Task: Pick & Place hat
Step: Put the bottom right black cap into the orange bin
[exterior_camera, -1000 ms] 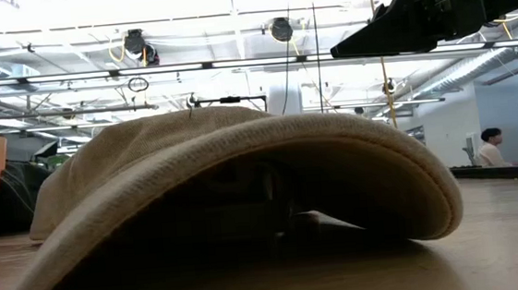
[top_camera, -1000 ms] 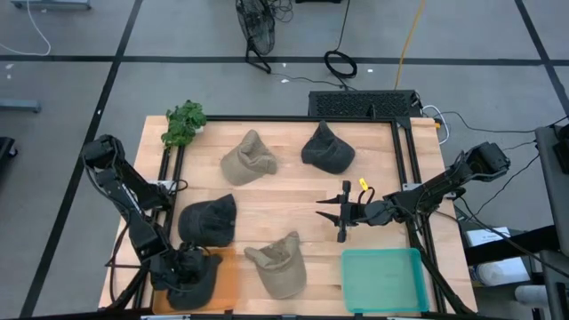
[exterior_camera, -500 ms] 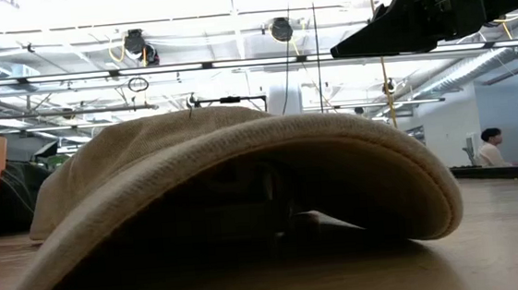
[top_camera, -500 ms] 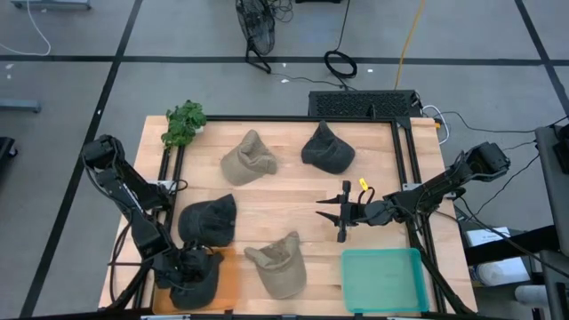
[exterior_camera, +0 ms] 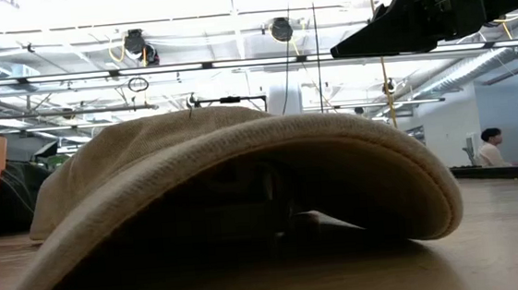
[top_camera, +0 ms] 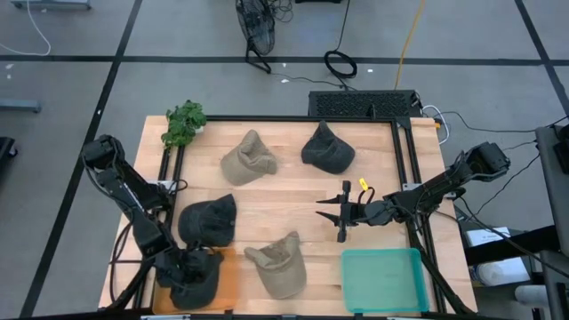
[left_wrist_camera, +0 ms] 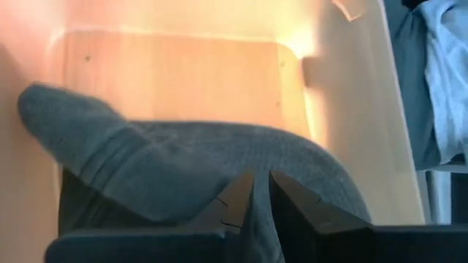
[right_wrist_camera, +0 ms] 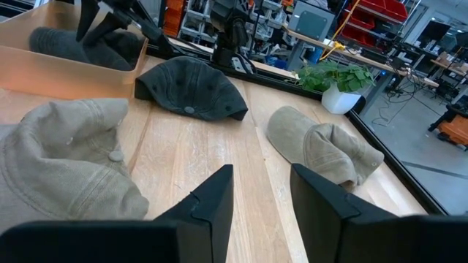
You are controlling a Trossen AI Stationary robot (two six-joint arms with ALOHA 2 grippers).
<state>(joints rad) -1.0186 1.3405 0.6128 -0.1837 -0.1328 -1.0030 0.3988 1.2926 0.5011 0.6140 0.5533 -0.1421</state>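
Observation:
A dark grey hat [top_camera: 200, 280] lies in a tan bin [top_camera: 228, 277] at the table's near left corner. My left gripper [top_camera: 188, 267] is down in that bin, shut on the hat. In the left wrist view the grey hat [left_wrist_camera: 168, 164] covers only the near part of the bin's floor [left_wrist_camera: 175, 73] in front of my left gripper [left_wrist_camera: 262, 193]. My right gripper [top_camera: 342, 216] hangs open above bare wood right of centre and touches nothing. Its fingers stand wide apart in the right wrist view [right_wrist_camera: 261, 193]. In the low view it shows high up [exterior_camera: 434, 11]. My left gripper pinches a raised fold of the grey hat's cloth [left_wrist_camera: 260, 219] between its two fingers, which leave only a narrow gap. It comes from above, pointing down into the bin. The rest of the hat lies on the bin's floor.
Other hats lie on the table: a black cap [top_camera: 209, 220], a tan cap [top_camera: 280, 264] near the front edge, a tan hat [top_camera: 249, 158] and a dark hat [top_camera: 327, 149] farther back. A teal bin [top_camera: 382, 280] sits near right and a plant [top_camera: 184, 123] far left.
My left gripper has edged slightly toward the table's right inside the tan bin, with the grey hat still between its fingers. My right arm has kept still.

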